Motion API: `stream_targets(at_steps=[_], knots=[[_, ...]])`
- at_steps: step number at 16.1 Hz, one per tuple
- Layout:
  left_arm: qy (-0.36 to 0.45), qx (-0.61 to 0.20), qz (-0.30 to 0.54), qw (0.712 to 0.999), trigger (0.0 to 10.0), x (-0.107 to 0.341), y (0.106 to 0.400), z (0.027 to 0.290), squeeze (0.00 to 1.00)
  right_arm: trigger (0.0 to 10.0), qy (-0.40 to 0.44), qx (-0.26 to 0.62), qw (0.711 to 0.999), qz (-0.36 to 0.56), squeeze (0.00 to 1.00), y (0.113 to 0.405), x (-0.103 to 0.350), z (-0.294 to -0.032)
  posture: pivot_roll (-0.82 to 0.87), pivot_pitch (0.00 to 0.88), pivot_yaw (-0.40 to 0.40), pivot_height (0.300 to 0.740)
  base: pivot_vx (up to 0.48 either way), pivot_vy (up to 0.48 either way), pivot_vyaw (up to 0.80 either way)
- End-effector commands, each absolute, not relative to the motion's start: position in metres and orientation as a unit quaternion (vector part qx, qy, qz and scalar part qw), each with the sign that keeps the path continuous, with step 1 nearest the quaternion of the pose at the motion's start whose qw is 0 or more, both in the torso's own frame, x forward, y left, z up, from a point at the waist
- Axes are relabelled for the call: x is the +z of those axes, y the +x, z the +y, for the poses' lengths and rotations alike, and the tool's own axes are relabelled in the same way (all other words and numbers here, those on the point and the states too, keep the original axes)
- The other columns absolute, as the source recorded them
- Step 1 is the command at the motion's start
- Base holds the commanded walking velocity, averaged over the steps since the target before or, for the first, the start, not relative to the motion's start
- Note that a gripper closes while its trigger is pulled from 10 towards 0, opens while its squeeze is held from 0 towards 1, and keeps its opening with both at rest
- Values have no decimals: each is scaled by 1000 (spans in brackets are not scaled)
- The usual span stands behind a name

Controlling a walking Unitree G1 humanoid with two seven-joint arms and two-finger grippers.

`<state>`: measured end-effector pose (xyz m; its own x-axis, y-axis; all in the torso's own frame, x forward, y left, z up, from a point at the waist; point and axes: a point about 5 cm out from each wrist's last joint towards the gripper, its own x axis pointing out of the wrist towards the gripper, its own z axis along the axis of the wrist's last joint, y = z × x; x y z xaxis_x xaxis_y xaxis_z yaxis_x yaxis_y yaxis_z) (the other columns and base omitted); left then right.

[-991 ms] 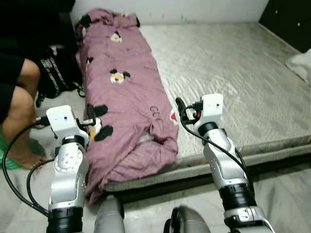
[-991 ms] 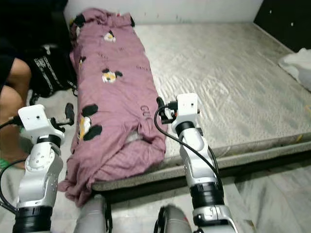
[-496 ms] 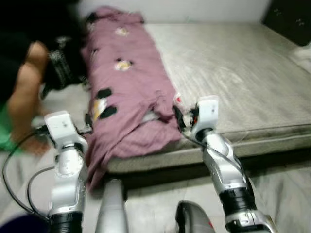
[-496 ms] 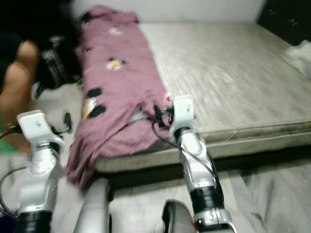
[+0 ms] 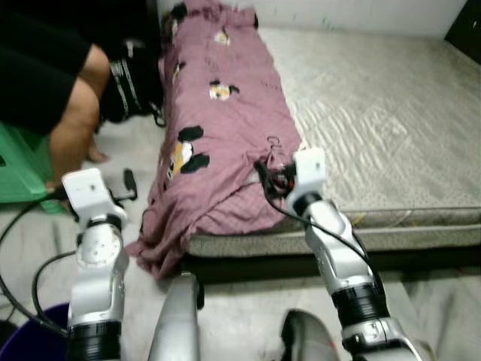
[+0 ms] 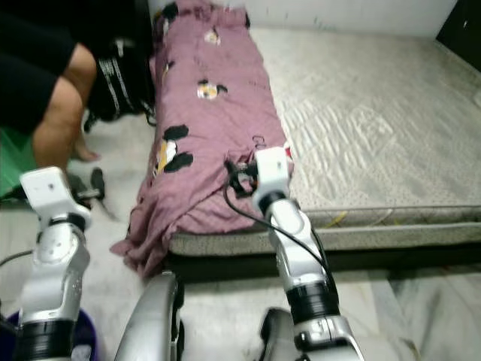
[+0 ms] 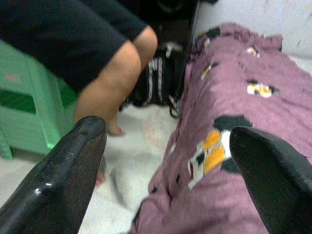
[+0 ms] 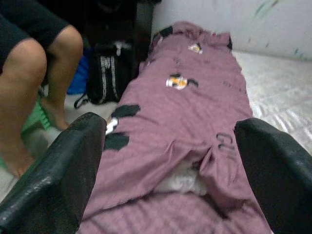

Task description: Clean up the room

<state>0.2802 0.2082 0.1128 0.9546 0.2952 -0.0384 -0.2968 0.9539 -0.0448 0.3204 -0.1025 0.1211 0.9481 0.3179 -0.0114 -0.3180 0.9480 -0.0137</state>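
A mauve blanket [image 5: 225,128] with cartoon prints lies lengthwise along the left side of a grey mattress [image 5: 376,113], and its near end droops over the corner toward the floor. My right gripper [image 5: 264,174] hovers open just above the blanket's crumpled near end, where a white patch [image 8: 183,181] shows in a fold. My left gripper [image 5: 129,184] is open over the floor, left of the hanging blanket edge. In the left wrist view the blanket [image 7: 234,146] lies ahead between the spread fingers [image 7: 73,165].
A person in black shorts [image 5: 71,98] sits on a green stool [image 5: 19,169] at the left. A black bag [image 5: 131,79] stands against the bed. A purple bucket [image 5: 19,342] is by my left foot. Pale tiled floor [image 5: 421,301] runs along the mattress front.
The whole view has swung, so the bed now sits further right and the person and stool show more. Both arms have come lower, and the right gripper is nearer the blanket's end.
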Motion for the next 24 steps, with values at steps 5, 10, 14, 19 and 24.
stream_targets(at_steps=[5, 10, 14, 19, 24], knots=[[-35, 131, 12, 991, 10000, 115, 283, 198, 0, 10000, -9, 148, 989, 6, 0, 321, 121, -112, 41, 52, -59, 626, 287, 0, 0], [-35, 127, 13, 991, 10000, 115, 284, 198, 0, 10000, -7, 147, 989, 7, 0, 322, 121, -112, 41, 53, -58, 626, 288, 0, 0], [-35, 127, 15, 991, 10000, 115, 285, 197, 0, 10000, -7, 148, 989, 7, 0, 322, 121, -112, 41, 53, -57, 626, 0, 0, 0], [-39, 130, 18, 991, 10000, 114, 287, 197, 0, 10000, -3, 152, 988, 6, 0, 322, 121, -111, 39, 53, -56, 586, 0, 0, 0], [-43, 133, 16, 990, 10000, 115, 288, 196, 0, 10000, -4, 152, 988, 14, 0, 322, 119, -112, 38, 53, -60, 571, 0, 0, 0]])
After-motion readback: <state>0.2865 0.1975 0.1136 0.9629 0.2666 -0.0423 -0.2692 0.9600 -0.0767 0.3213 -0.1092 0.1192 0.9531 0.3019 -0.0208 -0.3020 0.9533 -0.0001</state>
